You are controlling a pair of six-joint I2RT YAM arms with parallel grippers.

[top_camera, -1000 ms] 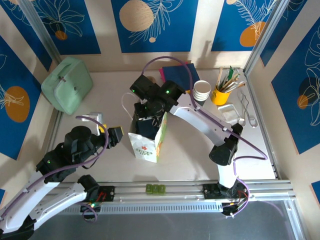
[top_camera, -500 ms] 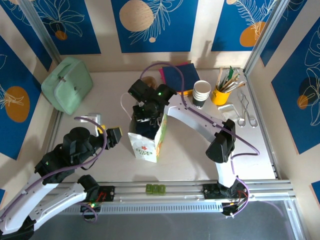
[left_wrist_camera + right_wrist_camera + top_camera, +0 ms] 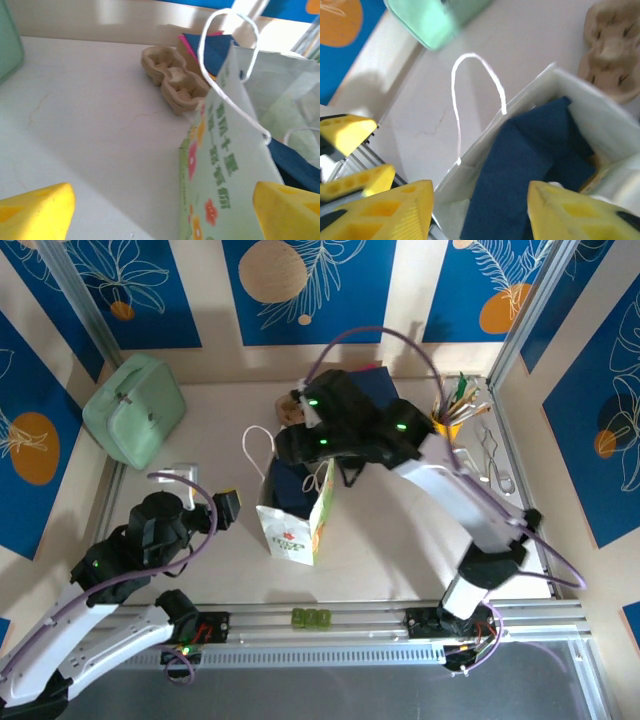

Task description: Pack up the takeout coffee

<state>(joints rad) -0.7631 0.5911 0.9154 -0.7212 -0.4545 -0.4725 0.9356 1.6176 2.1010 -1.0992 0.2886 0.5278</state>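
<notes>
While the right gripper (image 3: 480,202) hangs over the open mouth of the paper bag (image 3: 295,530), its yellow fingers are spread wide with nothing between them. Below them, in the right wrist view, a navy napkin (image 3: 520,165) lies inside the bag, and the white string handle (image 3: 470,90) arches off one wall; the left gripper (image 3: 162,200) hangs high off to the left of the bag, facing its printed side, its fingers likewise far apart and empty; the brown cup carrier (image 3: 172,80) lies just behind the bag, and the green case (image 3: 135,410) rests well apart at the far left.

Where the takeout coffee stands I cannot tell; the right arm (image 3: 450,480) crosses the far right of the table and hides what is under it, and a pale rounded shape (image 3: 617,182) at the bag's corner is too blurred to name.

As I judge it, the step in hand is fetching the cup, not yet gripped. The next move calls for the right arm to swing clear of the bag, close on the cup without crushing it, keep it upright, and lower it through the mouth past the handle and beside the napkin; the left gripper could steady the bag's wall, since thin paper may lean or fold.
</notes>
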